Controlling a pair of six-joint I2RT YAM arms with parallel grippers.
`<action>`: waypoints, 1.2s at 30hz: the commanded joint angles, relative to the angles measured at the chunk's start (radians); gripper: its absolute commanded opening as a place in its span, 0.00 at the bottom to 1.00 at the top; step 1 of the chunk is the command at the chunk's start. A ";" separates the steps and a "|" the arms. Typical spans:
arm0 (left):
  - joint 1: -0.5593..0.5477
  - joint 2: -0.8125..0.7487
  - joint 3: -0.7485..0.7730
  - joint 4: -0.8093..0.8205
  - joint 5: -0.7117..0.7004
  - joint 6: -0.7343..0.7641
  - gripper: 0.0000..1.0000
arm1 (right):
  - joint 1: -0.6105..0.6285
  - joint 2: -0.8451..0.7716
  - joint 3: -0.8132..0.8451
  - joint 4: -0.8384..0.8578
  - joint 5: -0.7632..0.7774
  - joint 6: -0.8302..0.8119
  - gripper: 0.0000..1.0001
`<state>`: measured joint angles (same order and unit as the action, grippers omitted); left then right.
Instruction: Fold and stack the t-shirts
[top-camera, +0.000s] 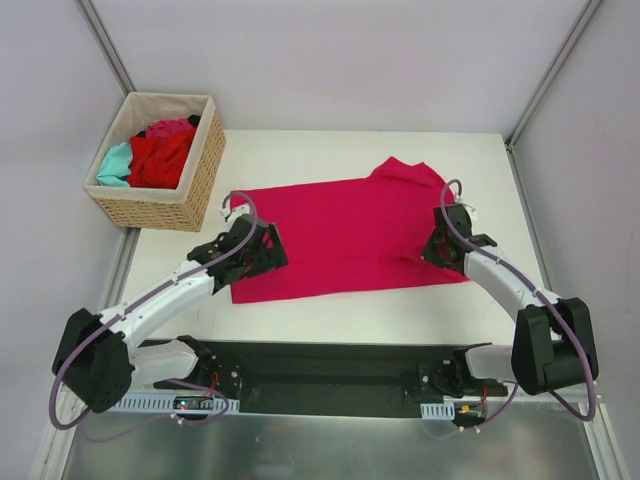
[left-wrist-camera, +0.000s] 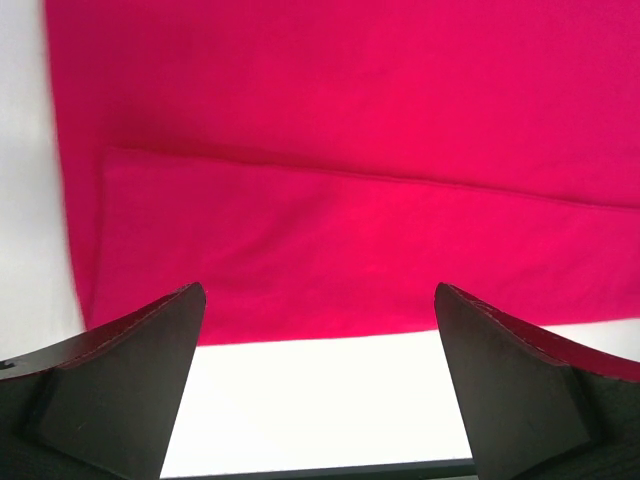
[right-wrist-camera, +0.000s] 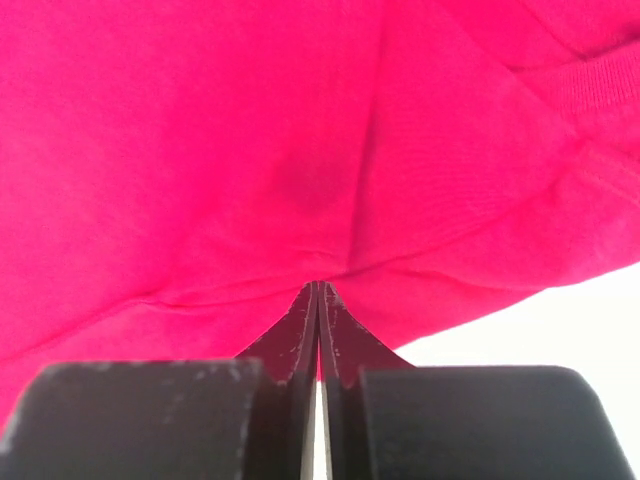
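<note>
A magenta-pink t-shirt (top-camera: 350, 235) lies spread on the white table, its neck end at the right. My right gripper (top-camera: 437, 250) sits on the shirt's right part, shut on a pinch of its cloth. In the right wrist view the fingertips (right-wrist-camera: 318, 287) meet and the shirt (right-wrist-camera: 250, 130) puckers around them. My left gripper (top-camera: 262, 250) hovers at the shirt's left hem, wide open and holding nothing. In the left wrist view, bare table shows between the fingers (left-wrist-camera: 150, 340), with the hemmed edge of the shirt (left-wrist-camera: 350, 150) just beyond.
A tan wicker basket (top-camera: 205, 165) stands at the back left, holding crumpled red (top-camera: 160, 158), teal (top-camera: 115, 165) and pink (top-camera: 170, 128) t-shirts. Grey walls close in the left, right and back. A black base rail (top-camera: 320, 375) runs along the near edge.
</note>
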<state>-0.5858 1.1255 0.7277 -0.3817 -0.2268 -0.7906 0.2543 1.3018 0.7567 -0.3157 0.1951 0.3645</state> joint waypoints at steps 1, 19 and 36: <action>-0.048 0.123 0.087 0.220 0.198 0.073 0.99 | 0.006 -0.024 -0.016 -0.025 0.027 -0.001 0.01; -0.226 0.867 0.315 1.403 0.793 -0.351 0.96 | -0.070 -0.182 -0.059 -0.103 0.058 -0.050 0.01; -0.261 0.752 0.093 1.353 0.710 -0.329 0.96 | -0.086 -0.102 -0.086 -0.042 0.047 -0.036 0.01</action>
<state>-0.8391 1.9339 0.8631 0.9237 0.5125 -1.1427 0.1783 1.1713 0.6598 -0.3870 0.2317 0.3283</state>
